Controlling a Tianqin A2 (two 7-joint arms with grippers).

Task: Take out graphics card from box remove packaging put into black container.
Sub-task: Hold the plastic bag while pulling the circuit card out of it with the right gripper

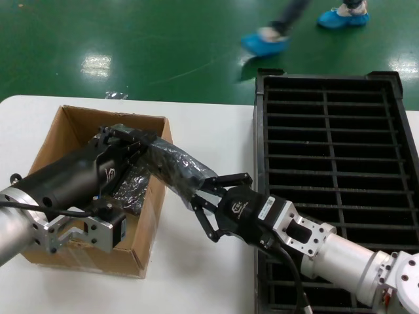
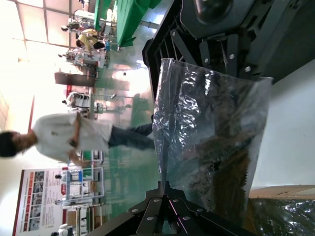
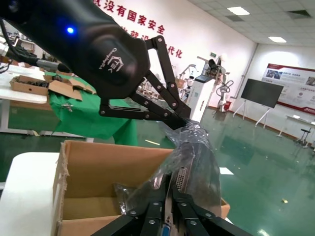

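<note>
- The box (image 1: 149, 222) holds shiny bagged boards (image 1: 133, 186).
- The left hand (image 1: 145, 142) and right hand (image 1: 201, 191) each pinch the bagged graphics card (image 1: 178, 167).
- The crate (image 1: 334, 163) sits beside it.

Pretty sure I'm driving this thing in a robotics lab or factory demo hall. There's a glossy green painted floor (image 1: 163, 46) everywhere, someone strolling past in blue disposable shoe covers (image 1: 265, 43), a white wall with big red Chinese safety lettering (image 3: 147, 24), another white robot on a stand (image 3: 209, 83), poster boards (image 2: 54, 196) and a big dark screen (image 3: 261, 92).
</note>
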